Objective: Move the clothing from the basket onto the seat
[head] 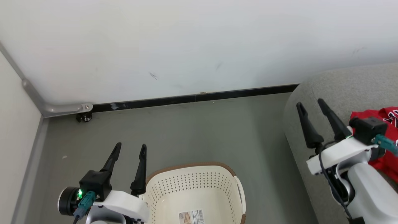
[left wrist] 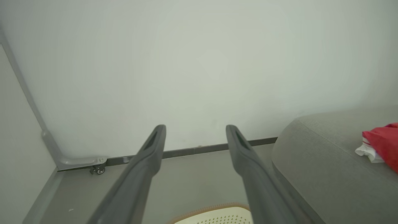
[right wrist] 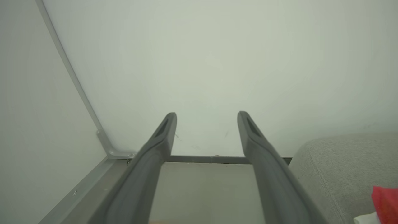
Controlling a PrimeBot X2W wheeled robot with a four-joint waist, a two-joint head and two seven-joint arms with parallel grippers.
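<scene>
Left end effector hangs released, fingers spread and empty, at the nine o'clock side of the cream laundry basket, whose floor carries a paper label. Right end effector, likewise released and empty, hovers over the rounded edge of the grey sofa. Red clothing lies on the sofa at its four o'clock.
</scene>
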